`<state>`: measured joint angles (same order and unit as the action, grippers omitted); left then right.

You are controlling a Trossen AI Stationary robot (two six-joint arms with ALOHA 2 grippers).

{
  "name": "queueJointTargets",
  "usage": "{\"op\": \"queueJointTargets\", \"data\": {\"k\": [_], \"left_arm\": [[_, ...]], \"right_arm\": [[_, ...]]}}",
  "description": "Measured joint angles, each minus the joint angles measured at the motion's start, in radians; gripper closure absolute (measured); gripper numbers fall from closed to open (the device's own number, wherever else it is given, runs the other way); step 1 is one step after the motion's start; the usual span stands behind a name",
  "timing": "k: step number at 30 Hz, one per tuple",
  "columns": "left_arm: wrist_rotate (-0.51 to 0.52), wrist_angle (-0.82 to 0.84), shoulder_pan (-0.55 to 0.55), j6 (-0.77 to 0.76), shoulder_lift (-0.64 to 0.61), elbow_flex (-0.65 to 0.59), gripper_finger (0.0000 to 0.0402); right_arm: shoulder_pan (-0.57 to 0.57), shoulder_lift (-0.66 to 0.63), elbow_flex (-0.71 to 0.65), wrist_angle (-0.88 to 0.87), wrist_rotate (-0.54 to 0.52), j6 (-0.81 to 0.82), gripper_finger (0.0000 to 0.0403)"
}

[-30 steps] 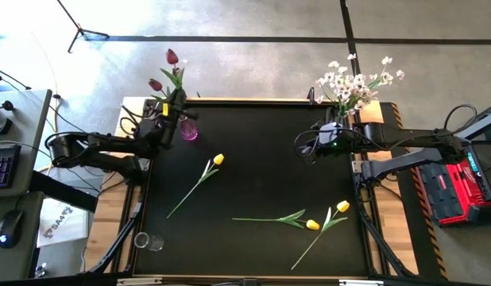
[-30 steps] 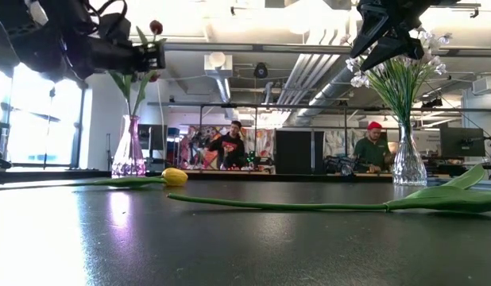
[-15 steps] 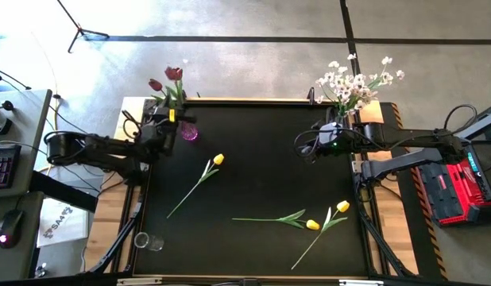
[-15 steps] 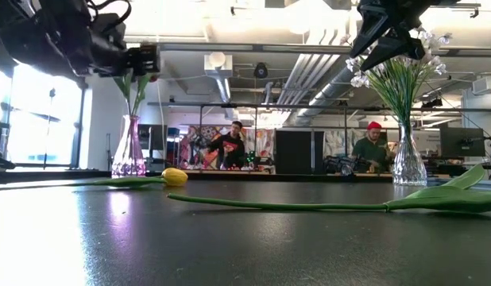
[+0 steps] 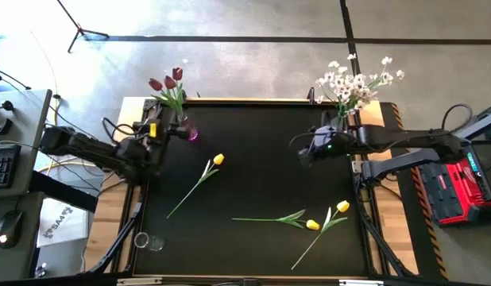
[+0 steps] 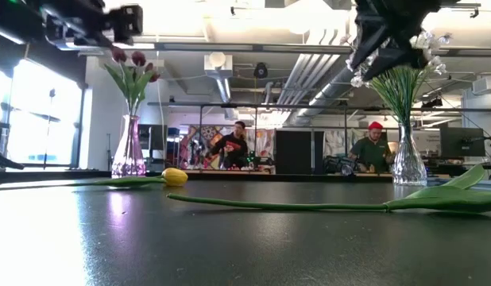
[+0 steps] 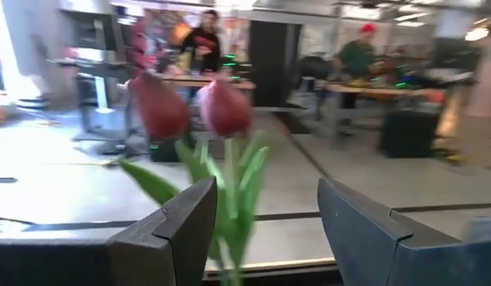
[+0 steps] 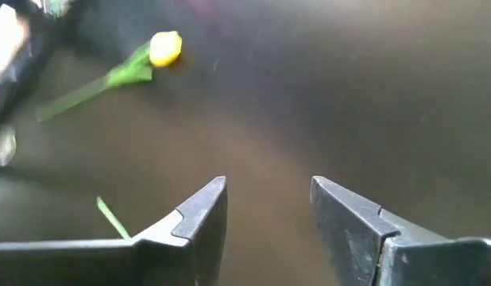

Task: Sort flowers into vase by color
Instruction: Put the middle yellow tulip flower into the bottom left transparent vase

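Dark red tulips [image 5: 168, 81] stand in a pink-tinted glass vase [image 5: 188, 133] at the table's far left. My left gripper [image 5: 160, 129] hovers open just left of that vase, its fingers level and facing the tulips [image 7: 222, 107] without touching them. White blossom sprays [image 5: 357, 82] fill a clear vase [image 6: 408, 163] at the far right. Three yellow tulips lie flat on the black mat: one left of centre [image 5: 218, 160] and two near the right edge [image 5: 312, 225], [image 5: 342, 206]. My right gripper [image 5: 307, 151] hangs open above the mat, tilted down, with nothing between its fingers [image 8: 206, 210].
A small clear glass [image 5: 148, 241] lies at the table's near left corner, on the edge of the black mat [image 5: 253, 135]. Long green stems [image 6: 309, 206] stretch across the mat. People stand at benches [image 6: 230, 147] in the room behind the table.
My left gripper has let go of a red tulip and drawn back from the vase toward the table's left and near side, rising a little. The tulip has sunk lower and now stands in the vase beside the other red ones.
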<state>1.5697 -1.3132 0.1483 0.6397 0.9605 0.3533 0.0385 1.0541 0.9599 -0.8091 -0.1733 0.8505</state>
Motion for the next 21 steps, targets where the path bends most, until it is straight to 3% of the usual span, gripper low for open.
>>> {"op": "queueJointTargets", "data": {"k": [7,13,17,21], "left_arm": [[0.003,0.008,0.18,0.017,0.005,0.025,0.0197],[-0.027,0.039,0.368,-0.05,0.054,0.043,0.0198],[-0.084,0.039,0.454,-0.26,0.115,0.054,0.0198],[-0.078,0.108,0.516,-0.321,0.212,0.112,0.0198]], "right_arm": [[-0.084,0.028,-0.153,0.208,0.264,-0.25,0.0231],[-0.228,0.036,-0.293,0.351,0.417,-0.325,0.0231],[-0.359,0.078,-0.345,0.393,0.432,-0.304,0.0231],[-0.485,0.124,-0.348,0.383,0.351,-0.281,0.0231]]}}
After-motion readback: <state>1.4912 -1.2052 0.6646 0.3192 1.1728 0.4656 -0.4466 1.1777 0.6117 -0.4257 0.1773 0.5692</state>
